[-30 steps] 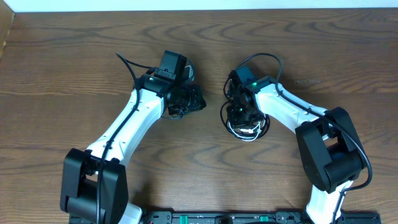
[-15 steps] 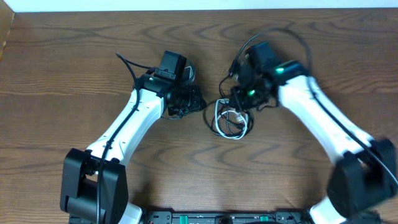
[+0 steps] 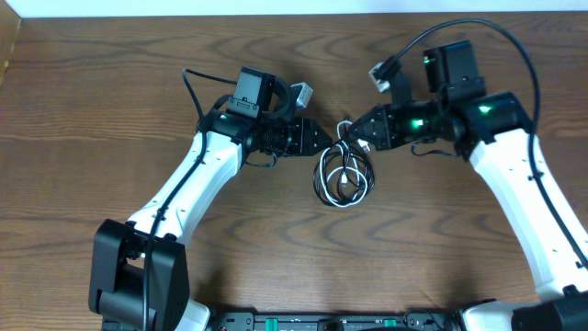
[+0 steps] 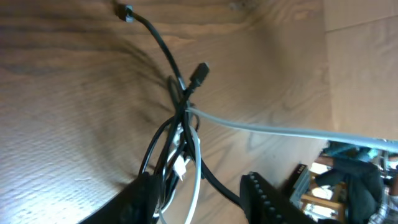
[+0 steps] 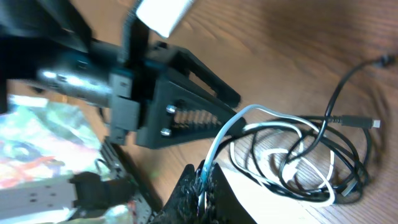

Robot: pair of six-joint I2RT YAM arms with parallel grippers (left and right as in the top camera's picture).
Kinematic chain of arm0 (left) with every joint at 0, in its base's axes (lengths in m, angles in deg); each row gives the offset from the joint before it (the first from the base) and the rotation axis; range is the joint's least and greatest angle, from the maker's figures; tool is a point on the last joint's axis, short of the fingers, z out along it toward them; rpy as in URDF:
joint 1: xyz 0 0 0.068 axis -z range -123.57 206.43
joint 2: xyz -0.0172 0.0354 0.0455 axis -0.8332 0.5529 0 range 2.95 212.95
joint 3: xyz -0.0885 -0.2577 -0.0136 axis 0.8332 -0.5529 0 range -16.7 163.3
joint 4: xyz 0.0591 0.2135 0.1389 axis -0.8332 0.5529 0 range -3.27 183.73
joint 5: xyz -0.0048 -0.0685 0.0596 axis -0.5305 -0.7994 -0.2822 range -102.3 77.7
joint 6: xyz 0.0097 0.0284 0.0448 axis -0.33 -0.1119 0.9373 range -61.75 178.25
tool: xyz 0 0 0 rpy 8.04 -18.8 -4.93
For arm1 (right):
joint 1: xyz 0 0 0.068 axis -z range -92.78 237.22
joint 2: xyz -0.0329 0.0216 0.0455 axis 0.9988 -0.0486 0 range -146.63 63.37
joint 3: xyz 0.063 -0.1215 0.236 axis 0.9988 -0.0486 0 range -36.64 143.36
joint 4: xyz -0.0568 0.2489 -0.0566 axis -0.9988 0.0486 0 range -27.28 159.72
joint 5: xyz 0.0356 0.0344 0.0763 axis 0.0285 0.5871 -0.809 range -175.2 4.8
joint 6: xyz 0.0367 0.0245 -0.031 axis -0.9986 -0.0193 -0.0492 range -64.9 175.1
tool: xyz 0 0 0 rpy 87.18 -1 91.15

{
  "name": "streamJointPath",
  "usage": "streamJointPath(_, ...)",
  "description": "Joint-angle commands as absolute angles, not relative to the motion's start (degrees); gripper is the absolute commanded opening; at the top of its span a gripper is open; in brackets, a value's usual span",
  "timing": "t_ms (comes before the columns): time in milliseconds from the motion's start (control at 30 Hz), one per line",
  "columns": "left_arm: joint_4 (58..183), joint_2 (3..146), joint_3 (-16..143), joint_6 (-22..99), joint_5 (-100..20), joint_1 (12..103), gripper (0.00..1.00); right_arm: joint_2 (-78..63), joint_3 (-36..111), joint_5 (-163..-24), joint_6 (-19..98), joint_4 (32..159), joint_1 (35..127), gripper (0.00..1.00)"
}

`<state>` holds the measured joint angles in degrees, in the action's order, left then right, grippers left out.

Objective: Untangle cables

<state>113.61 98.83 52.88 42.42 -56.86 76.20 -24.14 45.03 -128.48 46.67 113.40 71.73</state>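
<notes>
The cables hang as one tangled coil above the table between my arms, the white cable (image 3: 322, 171) looped through the black cable (image 3: 370, 175). My right gripper (image 3: 360, 131) is shut on a strand of the white cable (image 5: 227, 127), which runs from the coil up into its jaws (image 5: 204, 180). My left gripper (image 3: 317, 140) points right at the coil's top. In the left wrist view it (image 4: 199, 186) is open, with black and white strands passing loosely between its fingers. The black cable (image 4: 163, 50) rises away from the knot, and a dark plug (image 4: 200, 72) sticks out beside it.
The wooden table (image 3: 110, 92) carries nothing. A thick black arm cable (image 3: 478, 32) arches above the right wrist. The table's far edge (image 3: 294, 13) meets a white wall.
My right arm has swung up, lifting the coil. My left gripper has moved right to the coil and opened wider.
</notes>
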Motion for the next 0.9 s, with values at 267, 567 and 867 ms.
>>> streamJointPath(267,110.4,97.8,52.1,44.1,-59.7,81.0,0.65,-19.4,45.9,-134.9,44.4,113.0,73.7,0.01)
streamJointPath(567,107.4,99.4,52.1,44.3,-58.8,86.1,0.65,-19.4,45.9,-134.9,44.4,113.4,73.7,0.01)
streamJointPath(867,111.8,102.2,52.1,44.9,-50.7,86.3,0.35,-19.4,45.9,-132.4,44.4,113.6,74.1,0.01)
